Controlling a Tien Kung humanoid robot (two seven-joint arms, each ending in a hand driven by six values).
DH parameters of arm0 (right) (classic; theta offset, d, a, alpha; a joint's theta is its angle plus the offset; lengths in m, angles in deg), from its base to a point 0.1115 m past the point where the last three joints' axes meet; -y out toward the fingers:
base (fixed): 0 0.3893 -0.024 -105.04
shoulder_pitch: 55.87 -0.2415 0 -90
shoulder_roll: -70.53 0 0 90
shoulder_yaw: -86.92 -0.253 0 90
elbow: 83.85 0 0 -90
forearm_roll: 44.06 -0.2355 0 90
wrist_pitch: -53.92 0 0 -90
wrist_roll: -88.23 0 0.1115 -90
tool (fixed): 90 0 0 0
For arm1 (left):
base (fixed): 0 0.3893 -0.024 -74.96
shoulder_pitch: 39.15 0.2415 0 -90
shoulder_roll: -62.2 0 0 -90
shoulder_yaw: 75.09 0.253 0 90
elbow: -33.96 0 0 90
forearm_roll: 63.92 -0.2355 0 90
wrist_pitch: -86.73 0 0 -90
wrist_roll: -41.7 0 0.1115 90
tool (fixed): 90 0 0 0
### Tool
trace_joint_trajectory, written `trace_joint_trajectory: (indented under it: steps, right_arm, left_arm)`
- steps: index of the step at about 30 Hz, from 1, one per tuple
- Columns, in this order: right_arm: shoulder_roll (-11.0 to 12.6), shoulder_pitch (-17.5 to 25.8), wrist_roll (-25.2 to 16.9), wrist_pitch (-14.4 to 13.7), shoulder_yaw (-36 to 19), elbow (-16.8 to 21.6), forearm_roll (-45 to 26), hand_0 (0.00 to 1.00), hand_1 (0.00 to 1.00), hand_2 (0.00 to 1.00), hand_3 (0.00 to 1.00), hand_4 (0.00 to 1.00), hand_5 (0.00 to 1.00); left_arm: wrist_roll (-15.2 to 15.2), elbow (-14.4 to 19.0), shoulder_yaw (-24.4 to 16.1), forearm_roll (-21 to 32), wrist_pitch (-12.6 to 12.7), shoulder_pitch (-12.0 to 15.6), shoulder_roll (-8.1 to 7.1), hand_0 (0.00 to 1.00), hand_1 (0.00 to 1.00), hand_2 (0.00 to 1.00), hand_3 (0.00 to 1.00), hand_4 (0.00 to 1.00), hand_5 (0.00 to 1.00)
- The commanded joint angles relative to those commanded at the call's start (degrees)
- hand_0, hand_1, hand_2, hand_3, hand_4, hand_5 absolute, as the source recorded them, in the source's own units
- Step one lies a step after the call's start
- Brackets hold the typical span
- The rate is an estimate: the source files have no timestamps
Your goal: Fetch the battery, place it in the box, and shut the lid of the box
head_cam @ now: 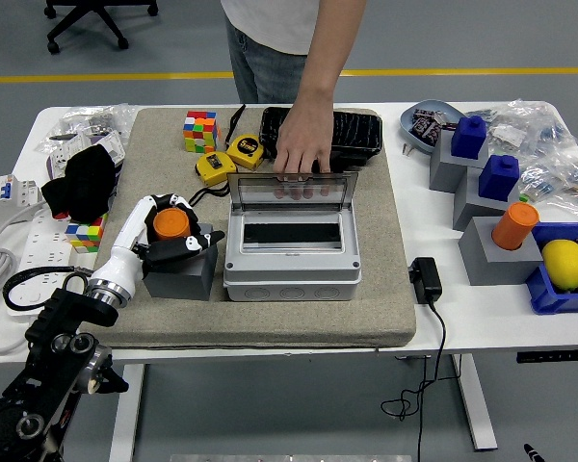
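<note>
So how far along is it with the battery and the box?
Done: the approach and the grasp. In hand: the left hand is wrapped around the orange battery on its grey block; not lifted. A person's hand holds the grey box's open lid. Left: move the battery into the box, close the lid.

A person's hand (303,146) rests on the raised lid (291,192) at twelve o'clock of the grey box (290,260), blocking approach; bare mat (270,322) at six o'clock stays open.
</note>
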Motion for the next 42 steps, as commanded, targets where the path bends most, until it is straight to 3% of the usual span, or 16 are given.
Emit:
trace_joint_trajectory:
  steps: [10,11,16,17,23,32,40,42]
  right_arm:
    - [0.0,0.0,0.0,0.0,-0.2,0.0,0.0,0.767,0.691,0.712,0.765,0.998,0.998]
    - [0.0,0.0,0.0,0.0,-0.2,0.0,0.0,0.766,0.691,0.712,0.764,0.998,0.998]
    - [0.0,0.0,0.0,0.0,-0.4,0.0,0.1,0.766,0.691,0.712,0.764,0.998,0.998]
    - [0.0,0.0,0.0,0.0,-0.3,0.0,0.1,0.765,0.691,0.712,0.764,0.998,0.998]
    - [-0.1,0.0,0.0,0.0,-0.4,0.0,0.2,0.765,0.690,0.712,0.765,0.998,0.998]
    - [-0.1,0.1,-0.1,0.0,-0.5,0.0,0.2,0.766,0.692,0.712,0.765,0.998,0.998]
    - [-0.1,0.0,-0.1,0.0,-0.4,0.0,0.2,0.764,0.692,0.713,0.765,0.998,0.998]
    - [-0.1,0.0,-0.1,0.0,-0.4,0.0,0.2,0.765,0.692,0.712,0.764,0.998,0.998]
  left_arm:
    - [-1.0,-1.4,0.5,-1.0,2.6,-0.3,0.25,0.186,0.205,0.183,0.174,0.985,0.002]
    - [-1.1,-1.4,0.5,-1.1,2.8,-0.3,0.22,0.150,0.161,0.155,0.168,0.976,0.002]
    - [-1.5,-1.3,0.6,-1.2,3.5,-0.4,0.20,0.150,0.161,0.155,0.168,0.976,0.002]
    - [-1.6,-1.3,0.6,-1.1,3.7,-0.4,0.22,0.115,0.117,0.128,0.148,0.975,0.002]
    - [-2.1,-1.3,0.6,-0.8,4.5,-0.5,0.24,0.100,0.083,0.105,0.119,0.984,0.002]
    - [-4.9,-1.5,1.2,2.8,6.6,-0.8,0.16,0.090,0.044,0.083,0.092,0.998,0.002]
    - [-5.6,-0.1,1.4,3.3,7.9,-2.0,-0.35,0.084,0.018,0.065,0.077,0.998,0.002]
    - [-5.6,0.6,1.5,3.0,8.4,-2.2,-0.54,0.045,0.002,0.058,0.067,0.998,0.002]
